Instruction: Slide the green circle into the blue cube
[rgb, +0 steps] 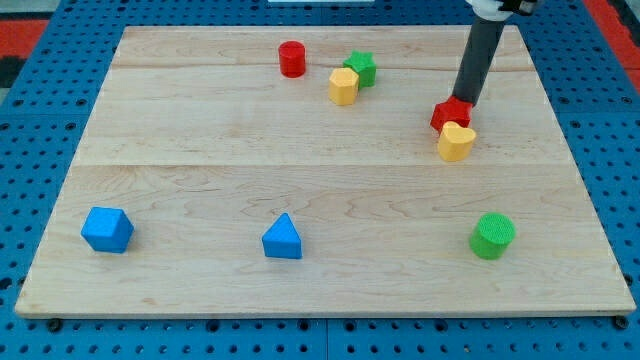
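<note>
The green circle (492, 235) lies at the view's lower right of the wooden board. The blue cube (107, 229) lies at the lower left, far from it. My tip (468, 103) stands at the view's upper right, touching the top right side of a red block (449, 115). The tip is well above the green circle in the view and far to the right of the blue cube.
A yellow block (456, 141) touches the red block from below. A blue triangle (282, 238) lies at the bottom centre. A red cylinder (291, 59), a yellow block (343, 86) and a green star (361, 68) sit near the top centre. The board (320, 190) rests on a blue pegboard.
</note>
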